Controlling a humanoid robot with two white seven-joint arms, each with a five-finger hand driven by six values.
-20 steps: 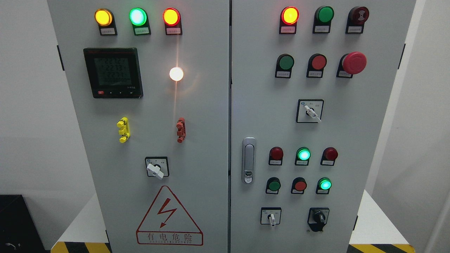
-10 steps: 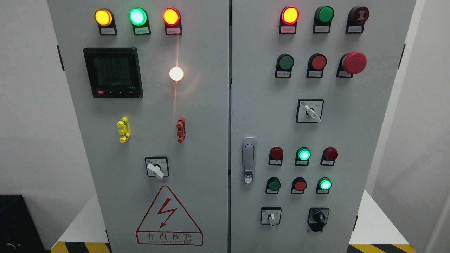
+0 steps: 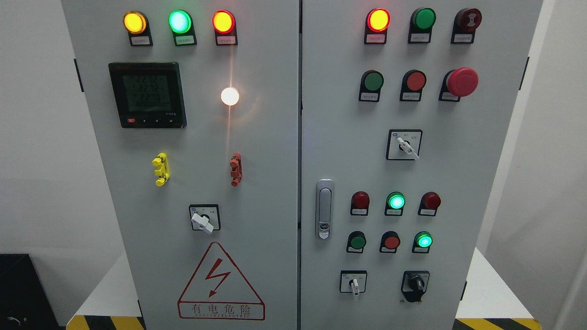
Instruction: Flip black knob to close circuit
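The black knob [image 3: 417,283] is a small rotary switch on a black plate at the lower right of the grey cabinet's right door [image 3: 463,183]. Its grip points roughly downward. Neither of my hands nor any arm shows in the head view.
The left door [image 3: 266,183] carries lit lamps, a meter [image 3: 147,94] and a white switch [image 3: 204,221]. On the right door are a red mushroom button [image 3: 462,81], white selector switches [image 3: 406,145] [image 3: 353,284], a door latch [image 3: 324,209] and green lamps [image 3: 395,201]. Hazard-striped base edges flank the cabinet.
Only the digits on the meter display have changed; the knob and switches stand as before.
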